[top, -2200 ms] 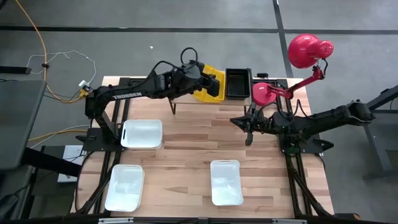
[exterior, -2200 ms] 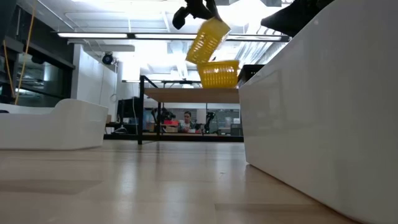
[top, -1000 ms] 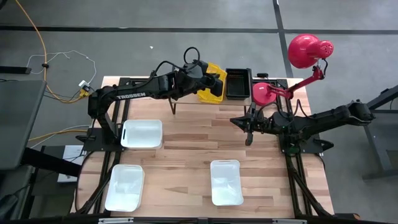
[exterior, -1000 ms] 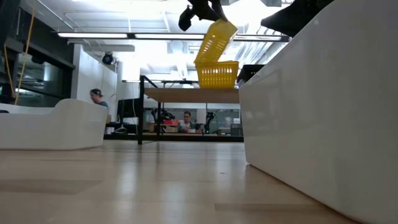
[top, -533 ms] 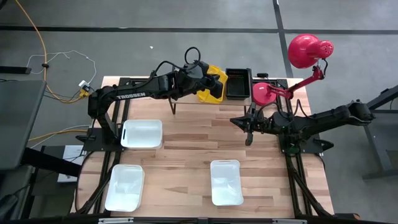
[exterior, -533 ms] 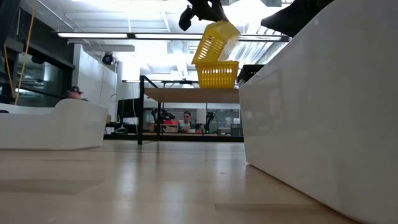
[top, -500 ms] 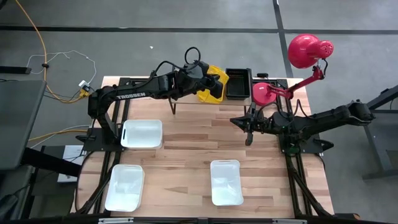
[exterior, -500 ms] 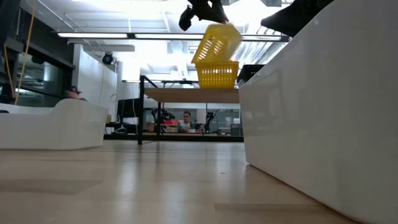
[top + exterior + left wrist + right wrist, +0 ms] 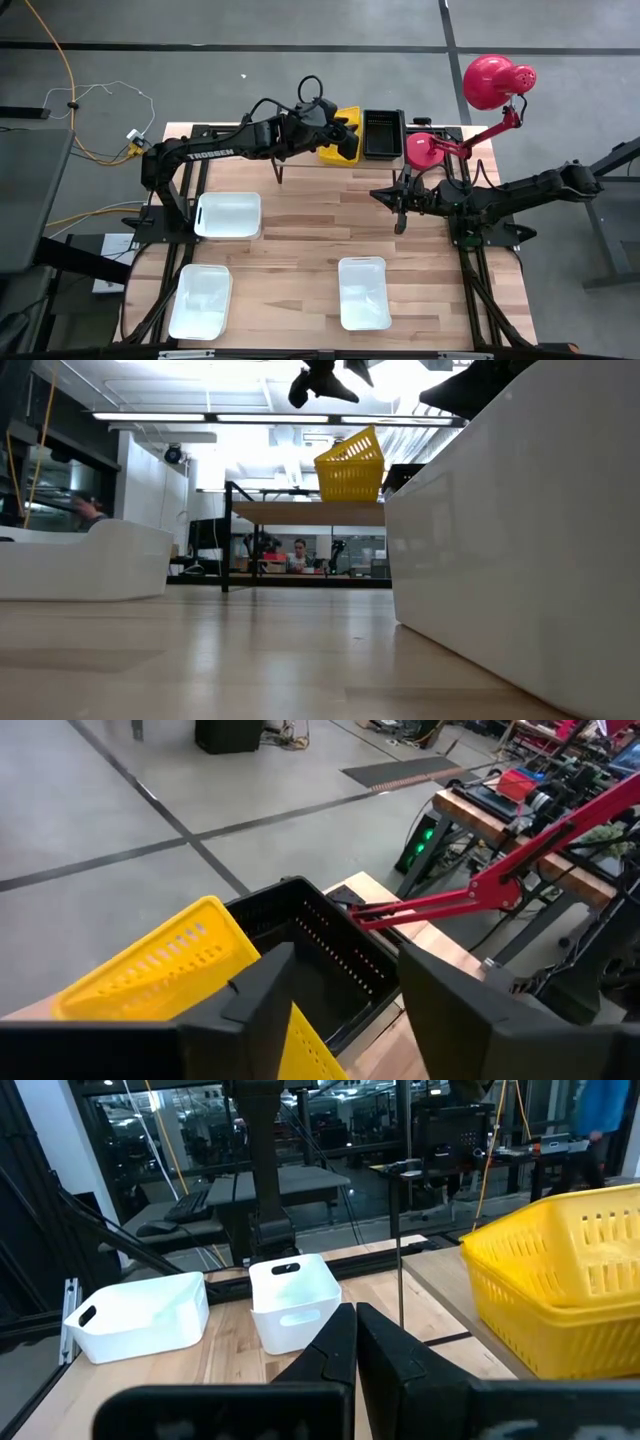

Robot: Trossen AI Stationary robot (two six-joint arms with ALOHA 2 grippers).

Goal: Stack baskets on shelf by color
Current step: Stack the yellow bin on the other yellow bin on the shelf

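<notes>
Two yellow baskets (image 9: 350,465) sit stacked on the shelf (image 9: 300,512). The upper one (image 9: 150,970) lies slightly tilted in the lower one. A black basket (image 9: 383,135) stands beside them on the shelf. My left gripper (image 9: 335,382) hovers open just above the yellow stack (image 9: 338,125), clear of it in the low view. In the left wrist view its fingers (image 9: 345,1010) straddle the stack's rim. My right gripper (image 9: 400,215) waits shut over the table's right middle, with nothing in it (image 9: 355,1350).
Three white baskets (image 9: 228,215) (image 9: 200,300) (image 9: 363,292) rest on the table nearer the front. A red lamp (image 9: 497,80) stands with its base (image 9: 425,150) at the shelf's right end. Bare wood lies between the shelf and the white baskets.
My left gripper has opened and let go of the upper yellow basket. The basket hung steeply tilted from its fingers. It has dropped into the lower yellow basket and now lies tilted. The gripper has stayed above the stack.
</notes>
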